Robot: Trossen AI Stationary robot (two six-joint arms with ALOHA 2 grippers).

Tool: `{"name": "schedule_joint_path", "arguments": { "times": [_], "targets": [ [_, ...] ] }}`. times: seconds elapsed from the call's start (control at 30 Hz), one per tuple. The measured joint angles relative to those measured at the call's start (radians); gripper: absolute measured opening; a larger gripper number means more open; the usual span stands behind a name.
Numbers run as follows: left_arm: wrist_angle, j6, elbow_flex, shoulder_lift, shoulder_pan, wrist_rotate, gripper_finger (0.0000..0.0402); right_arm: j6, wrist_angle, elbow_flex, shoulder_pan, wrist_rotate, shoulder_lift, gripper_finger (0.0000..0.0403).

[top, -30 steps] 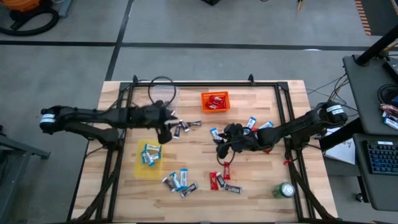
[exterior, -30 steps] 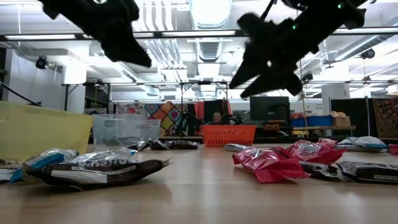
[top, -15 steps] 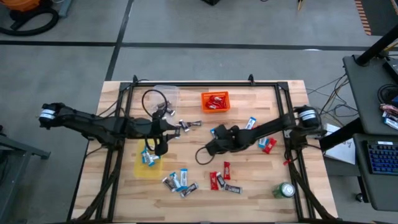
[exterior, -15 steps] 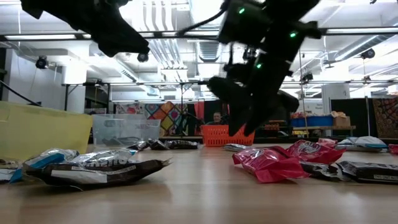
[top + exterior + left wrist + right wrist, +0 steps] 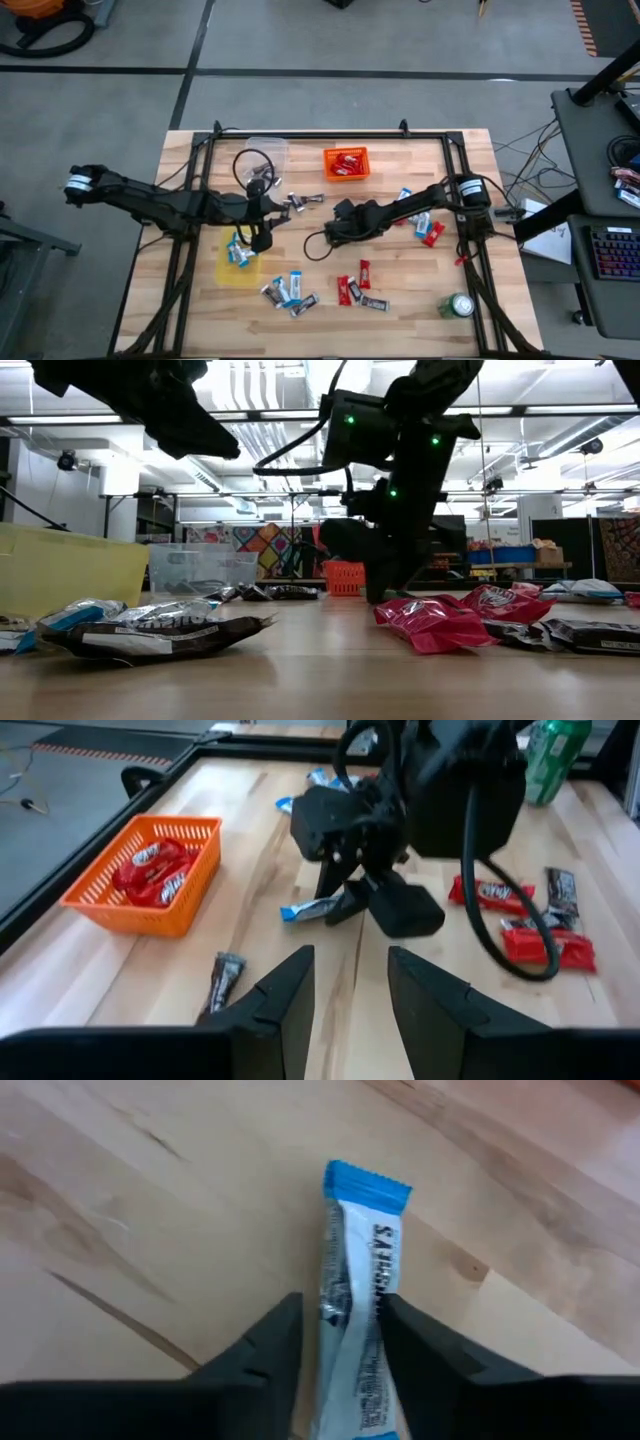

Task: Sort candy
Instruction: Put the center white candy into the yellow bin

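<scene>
seen from nearest the low camera: dark brown bar [image 5: 160,635] flat on the table [image 5: 400,320], red wrappers [image 5: 435,622] a little farther on, more loose candy scattered at the front-middle, left of the green can [image 5: 459,305].

farther in, at mid-table: right gripper [image 5: 343,213] down at the wood, with a blue-and-white bar [image 5: 358,1295] lying between its two fingers [image 5: 262,1355]. long axis of that bar ran straight along the line of the fingers, twisted blue end pointing away from the wrist, body passing back between the pads. fingers stood close either side of the wrapper, seemingly just touching and pinching it; whether the squeeze was firm enough to lift could not be told. bar flat on the table, not raised. judged as the pick step of one more blue-and-white piece, with much candy yet unsorted.

right arm plainly the nearer to this bar; yellow bin [image 5: 240,262], already holding blue-and-white bars, lay well apart toward the left side, so the carry would run across the table toward the other arm.

left gripper [image 5: 262,215] hovered over open table right of the yellow bin, fingers [image 5: 282,997] parted with nothing between them.

farthest back: orange bin [image 5: 346,163] with red bars, clear bin [image 5: 262,155] beside it.
</scene>
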Motion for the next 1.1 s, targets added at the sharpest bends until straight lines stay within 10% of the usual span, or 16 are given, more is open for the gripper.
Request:
{"name": "schedule_joint_path", "arguments": {
  "times": [0.2,0.77,1.1],
  "targets": [
    [0.044,-0.004,-0.012,0.010,-0.014,0.004,0.0112,-0.079,0.000,-0.003,-0.002,-0.006,-0.015,0.0023],
    [0.438,0.029,-0.173,0.094,-0.103,0.153,0.0118,-0.504,0.480,-0.038,0.058,-0.416,-0.141,0.0015],
    [0.497,0.042,-0.167,0.229,-0.168,0.191,0.0217,-0.621,0.730,-0.041,0.069,-0.570,-0.142,0.0015]
  ]
}}
